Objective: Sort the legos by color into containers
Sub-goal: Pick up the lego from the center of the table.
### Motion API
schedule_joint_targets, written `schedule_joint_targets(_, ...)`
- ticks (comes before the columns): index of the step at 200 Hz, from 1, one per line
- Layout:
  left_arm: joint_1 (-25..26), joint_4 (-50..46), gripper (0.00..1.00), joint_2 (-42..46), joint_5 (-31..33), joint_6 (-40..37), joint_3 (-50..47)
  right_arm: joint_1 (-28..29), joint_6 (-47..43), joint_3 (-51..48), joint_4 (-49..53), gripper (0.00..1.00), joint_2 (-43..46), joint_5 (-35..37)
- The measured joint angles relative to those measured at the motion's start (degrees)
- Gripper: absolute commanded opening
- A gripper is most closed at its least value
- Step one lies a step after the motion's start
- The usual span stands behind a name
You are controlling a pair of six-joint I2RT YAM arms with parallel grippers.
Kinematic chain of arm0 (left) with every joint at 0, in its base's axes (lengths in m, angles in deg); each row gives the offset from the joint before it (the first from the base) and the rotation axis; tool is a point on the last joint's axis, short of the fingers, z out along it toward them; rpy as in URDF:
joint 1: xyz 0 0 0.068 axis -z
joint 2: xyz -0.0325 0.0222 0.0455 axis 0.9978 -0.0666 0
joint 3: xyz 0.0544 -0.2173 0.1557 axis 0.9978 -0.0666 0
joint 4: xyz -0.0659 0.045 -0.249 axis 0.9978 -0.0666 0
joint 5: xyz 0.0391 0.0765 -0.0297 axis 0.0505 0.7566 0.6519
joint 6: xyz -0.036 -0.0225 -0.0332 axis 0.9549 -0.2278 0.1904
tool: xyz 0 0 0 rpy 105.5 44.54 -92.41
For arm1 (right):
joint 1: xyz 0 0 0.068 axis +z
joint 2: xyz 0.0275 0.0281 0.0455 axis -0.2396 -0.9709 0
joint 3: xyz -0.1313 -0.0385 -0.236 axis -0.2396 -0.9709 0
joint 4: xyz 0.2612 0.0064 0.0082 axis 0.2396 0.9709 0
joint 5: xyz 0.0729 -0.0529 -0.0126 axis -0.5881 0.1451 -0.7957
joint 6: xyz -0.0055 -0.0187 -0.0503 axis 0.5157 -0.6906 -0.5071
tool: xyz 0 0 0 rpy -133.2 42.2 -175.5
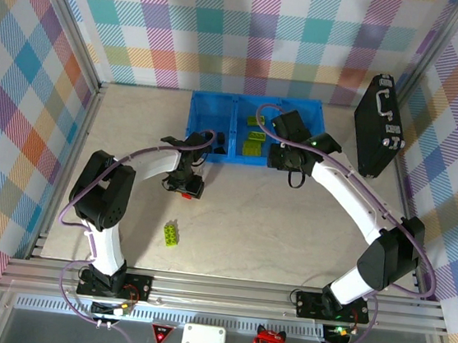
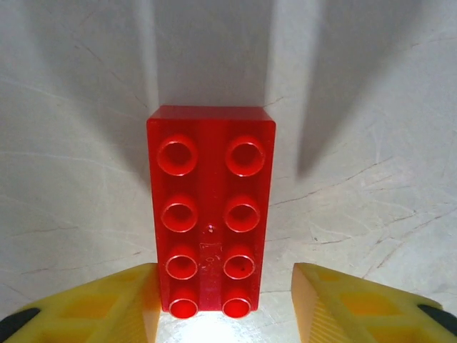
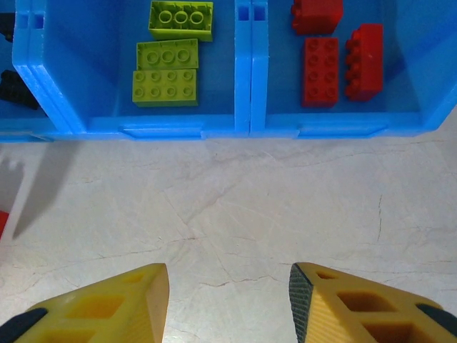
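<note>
A red lego (image 2: pixel 211 207) lies flat on the table between the fingers of my left gripper (image 2: pixel 225 293). The left finger (image 2: pixel 136 300) touches its side, while the right finger (image 2: pixel 321 300) stands a gap away, so the jaws are open around it. From above, that gripper (image 1: pixel 188 185) is low over the red lego (image 1: pixel 195 189). A lime green lego (image 1: pixel 171 233) lies alone nearer the arms. My right gripper (image 3: pixel 228 286) is open and empty in front of the blue containers (image 3: pixel 243 132), which hold green legos (image 3: pixel 168 57), red legos (image 3: pixel 335 50) and black legos (image 3: pixel 11 78).
A black handled case (image 1: pixel 379 126) stands at the back right by the wall. The containers (image 1: pixel 215 149) sit at the table's back middle, with my right gripper (image 1: pixel 284 157) just in front of them. Plaid walls close in the table on three sides.
</note>
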Motion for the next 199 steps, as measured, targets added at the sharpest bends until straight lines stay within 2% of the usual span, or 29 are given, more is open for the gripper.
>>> schedule_joint_targets(127, 0.07, 0.85, 0.32, -0.02, 1.44, 0.46, -0.52, 0.00, 1.27, 0.00, -0.55, 0.49, -0.11, -1.09)
schedule_joint_targets(199, 2.69, 0.68, 0.31, 0.09, 1.66, 1.20, 1.01, -0.02, 1.25, 0.00, -0.52, 0.49, -0.13, -0.92)
